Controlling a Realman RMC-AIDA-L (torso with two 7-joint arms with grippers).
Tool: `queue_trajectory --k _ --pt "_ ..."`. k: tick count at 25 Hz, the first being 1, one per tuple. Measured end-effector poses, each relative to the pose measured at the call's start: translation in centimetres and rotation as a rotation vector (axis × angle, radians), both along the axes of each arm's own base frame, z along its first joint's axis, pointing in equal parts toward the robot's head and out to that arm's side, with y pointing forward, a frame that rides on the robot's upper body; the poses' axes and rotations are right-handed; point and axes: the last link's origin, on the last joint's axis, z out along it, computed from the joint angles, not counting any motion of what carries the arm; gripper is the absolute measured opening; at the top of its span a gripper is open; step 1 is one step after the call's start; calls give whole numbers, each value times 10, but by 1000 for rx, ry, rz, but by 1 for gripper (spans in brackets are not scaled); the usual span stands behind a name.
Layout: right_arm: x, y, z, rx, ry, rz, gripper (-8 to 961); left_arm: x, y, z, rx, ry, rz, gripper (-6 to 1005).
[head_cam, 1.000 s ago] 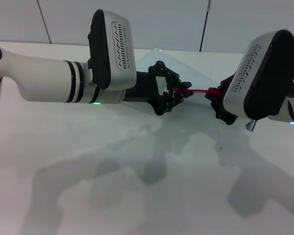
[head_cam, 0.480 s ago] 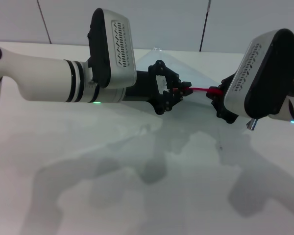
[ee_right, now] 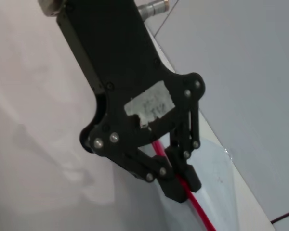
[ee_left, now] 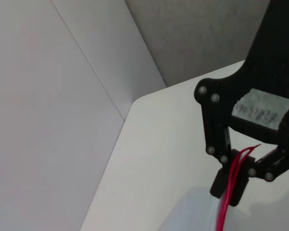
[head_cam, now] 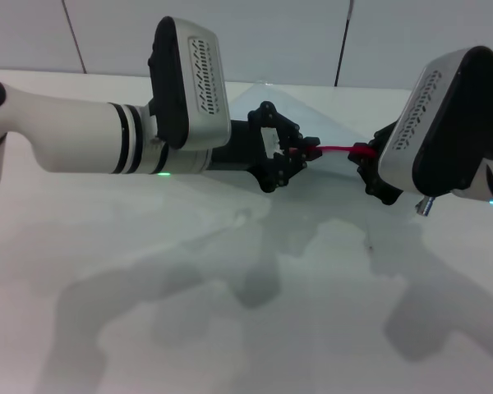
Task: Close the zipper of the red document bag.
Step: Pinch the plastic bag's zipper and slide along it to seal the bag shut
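Note:
The red document bag (head_cam: 312, 111) is a clear pale pouch held up off the table between both arms. Its zipper (head_cam: 338, 150) shows as a thin red strip stretched between the two grippers. My left gripper (head_cam: 306, 151) is shut on the strip's left part. My right gripper (head_cam: 366, 154) is shut on its right end. In the left wrist view black fingers (ee_left: 227, 185) pinch the red zipper (ee_left: 223, 211) above the clear bag (ee_left: 192, 214). In the right wrist view black fingertips (ee_right: 183, 185) clamp the red zipper (ee_right: 198, 209) along the edge of the bag (ee_right: 219, 168).
The white table (head_cam: 230, 312) spreads below both arms, with their shadows on it. A grey panelled wall (head_cam: 279, 33) rises behind the table's far edge.
My right gripper has edged slightly to the right with the zipper's end. The left gripper has kept its hold and place.

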Motion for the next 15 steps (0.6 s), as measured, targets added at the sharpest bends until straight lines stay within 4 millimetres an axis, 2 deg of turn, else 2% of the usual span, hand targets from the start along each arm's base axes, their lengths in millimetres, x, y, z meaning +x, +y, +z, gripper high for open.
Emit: queue_trajectory --k 8,15 --pt "5 5 10 34 10 -22 89 -10 0 2 12 2 32 97" --pt "15 10 23 78 24 -57 91 -36 4 18 84 -2 114 101"
